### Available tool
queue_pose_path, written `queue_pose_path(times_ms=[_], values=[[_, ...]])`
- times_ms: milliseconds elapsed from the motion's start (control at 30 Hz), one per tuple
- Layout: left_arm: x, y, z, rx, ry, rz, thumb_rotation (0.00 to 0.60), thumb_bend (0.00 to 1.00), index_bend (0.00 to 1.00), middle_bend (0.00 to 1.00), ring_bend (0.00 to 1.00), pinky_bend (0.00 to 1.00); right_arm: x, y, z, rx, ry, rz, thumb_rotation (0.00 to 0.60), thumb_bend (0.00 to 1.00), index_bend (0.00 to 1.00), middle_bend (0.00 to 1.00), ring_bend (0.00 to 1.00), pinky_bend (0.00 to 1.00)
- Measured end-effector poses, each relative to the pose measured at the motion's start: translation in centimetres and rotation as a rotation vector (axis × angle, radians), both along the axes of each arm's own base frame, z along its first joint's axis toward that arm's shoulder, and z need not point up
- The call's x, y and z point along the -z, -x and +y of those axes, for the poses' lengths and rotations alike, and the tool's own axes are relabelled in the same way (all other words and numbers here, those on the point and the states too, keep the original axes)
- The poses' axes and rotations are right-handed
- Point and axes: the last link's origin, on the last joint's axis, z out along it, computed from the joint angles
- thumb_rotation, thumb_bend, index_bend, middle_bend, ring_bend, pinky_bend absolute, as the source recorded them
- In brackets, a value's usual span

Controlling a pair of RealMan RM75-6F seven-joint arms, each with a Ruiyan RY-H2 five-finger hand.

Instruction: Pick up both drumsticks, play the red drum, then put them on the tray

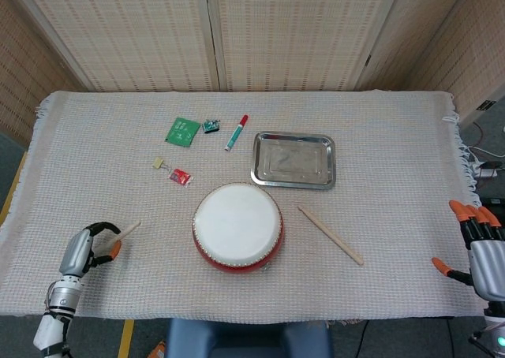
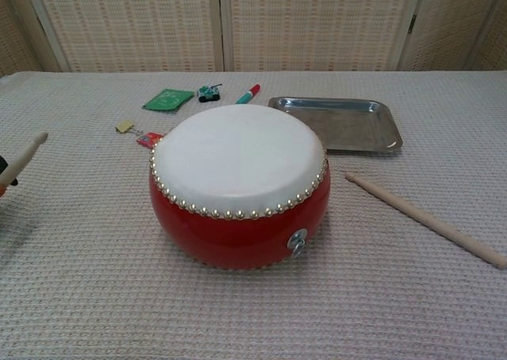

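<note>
Woven cloth covers the table, slatted screens behind. The red drum sits near the front edge, tray behind it, second drumstick lying right of it. Left hand grips a drumstick by the front-left corner; right hand hangs spread wide off the right edge.

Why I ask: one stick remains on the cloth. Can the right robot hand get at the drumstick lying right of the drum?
Probably yes. The right robot hand is open at the table's right edge, and only bare cloth lies between it and the drumstick. The drum sits on the stick's far side, out of the way.
</note>
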Motion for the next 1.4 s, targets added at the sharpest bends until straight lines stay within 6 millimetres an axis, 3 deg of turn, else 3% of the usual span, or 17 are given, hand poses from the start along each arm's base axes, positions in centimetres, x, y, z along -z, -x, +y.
queue_pose_path(times_ms=[433, 733, 1067, 1400], values=[[-0.6, 0.0, 0.1, -0.079, 0.057, -0.700, 0.600, 0.47, 0.58, 0.40, 0.28, 0.23, -1.0, -1.0, -0.4, -0.022, 0.029, 0.012, 0.600, 0.02, 0.00, 0.10, 0.00, 0.11], [0.5, 0.3, 0.5, -0.121, 0.166, -0.977, 0.600, 0.47, 0.43, 0.38, 0.28, 0.26, -1.1, -1.6, -0.6, -0.024, 0.023, 0.012, 0.600, 0.02, 0.00, 0.10, 0.00, 0.11], [1.5, 0.3, 1.1, -0.119, 0.239, -1.115, 0.600, 0.47, 0.32, 0.37, 0.30, 0.32, -1.7, -1.7, -0.7, -0.030, 0.046, 0.011, 0.600, 0.02, 0.00, 0.10, 0.00, 0.11], [1.5, 0.0, 0.9, -0.078, 0.226, -1.061, 0.600, 0.38, 0.39, 0.44, 0.40, 0.39, -1.9, -1.8, -0.5, -0.033, 0.053, 0.003, 0.600, 0.02, 0.00, 0.10, 0.00, 0.11]])
